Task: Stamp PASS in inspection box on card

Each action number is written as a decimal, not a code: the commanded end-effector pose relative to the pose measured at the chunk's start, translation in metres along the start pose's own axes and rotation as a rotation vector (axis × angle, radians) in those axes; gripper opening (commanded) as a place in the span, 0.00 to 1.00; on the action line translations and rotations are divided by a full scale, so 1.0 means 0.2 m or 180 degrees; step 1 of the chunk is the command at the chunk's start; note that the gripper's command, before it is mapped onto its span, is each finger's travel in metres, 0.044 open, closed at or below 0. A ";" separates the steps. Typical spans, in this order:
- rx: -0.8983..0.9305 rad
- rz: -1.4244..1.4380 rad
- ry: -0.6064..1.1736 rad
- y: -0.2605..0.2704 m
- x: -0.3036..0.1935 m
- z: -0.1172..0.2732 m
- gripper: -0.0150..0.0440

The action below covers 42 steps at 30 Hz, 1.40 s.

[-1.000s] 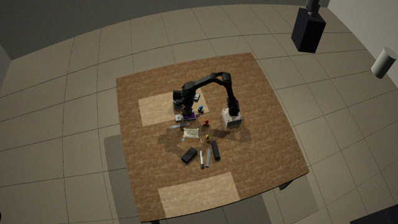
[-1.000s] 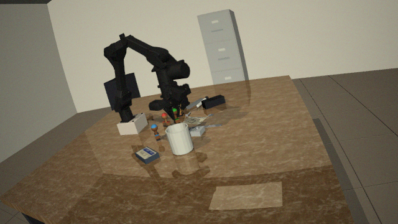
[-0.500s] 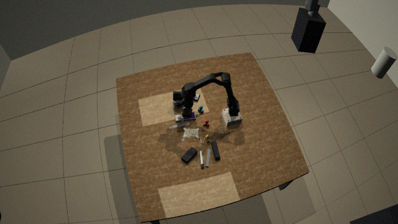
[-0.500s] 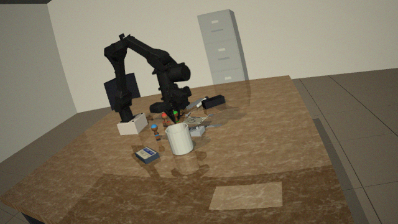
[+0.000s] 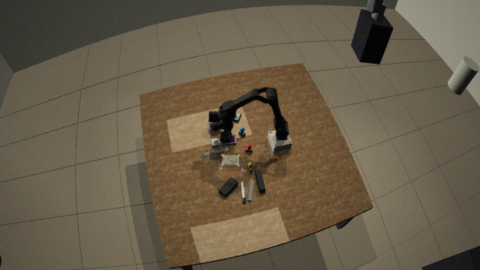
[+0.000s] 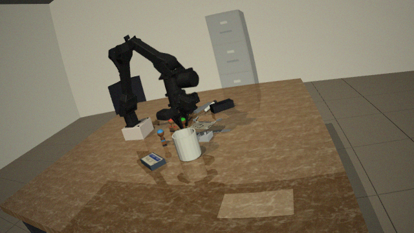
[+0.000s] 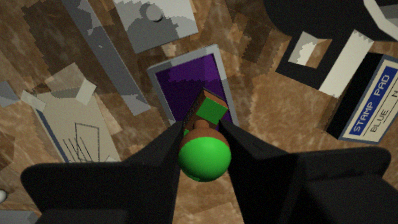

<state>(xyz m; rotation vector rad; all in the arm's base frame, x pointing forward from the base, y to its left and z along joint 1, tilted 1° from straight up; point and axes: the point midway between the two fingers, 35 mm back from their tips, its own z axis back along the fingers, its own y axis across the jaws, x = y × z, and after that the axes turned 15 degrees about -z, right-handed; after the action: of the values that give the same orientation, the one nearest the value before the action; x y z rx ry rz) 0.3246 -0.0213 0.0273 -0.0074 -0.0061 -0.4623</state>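
My gripper (image 7: 200, 126) (image 6: 182, 125) is shut on the green-knobbed stamp (image 7: 205, 157) (image 6: 183, 120), which has a brown body and a green patch on its base. The stamp is over the near right part of the open purple ink pad (image 7: 187, 82) (image 5: 232, 139); whether it touches is hard to tell. Its printing face is hidden. The pale card (image 7: 102, 112) (image 5: 230, 160) (image 6: 202, 125) lies left of the pad in the wrist view, with a drawn box and dark lines. Whether any stamped print is on it cannot be told.
Blue (image 5: 242, 130) (image 6: 160, 133), red (image 5: 249, 147) (image 6: 171, 121) and yellow (image 5: 250, 165) knobbed stamps stand nearby. A white mug (image 6: 187, 147), boxed stamp pad (image 7: 371, 102) (image 6: 152, 161), grey-white block (image 7: 165, 25) (image 6: 206, 136) and grey strip (image 7: 107, 55) surround the pad. A black block (image 5: 228, 187) lies beyond the card.
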 end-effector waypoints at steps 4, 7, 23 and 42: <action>0.0001 0.0010 0.0000 0.00 0.00 -0.03 0.25; 0.0001 0.0010 0.0000 0.00 0.00 -0.04 0.25; 0.0002 0.0007 0.0001 0.00 -0.01 -0.07 0.25; -0.0001 -0.0002 -0.0002 0.00 -0.01 -0.09 0.25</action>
<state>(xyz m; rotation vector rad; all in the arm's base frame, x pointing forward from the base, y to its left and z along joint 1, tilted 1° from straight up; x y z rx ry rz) 0.3229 -0.0214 0.0093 -0.0077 -0.0045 -0.4627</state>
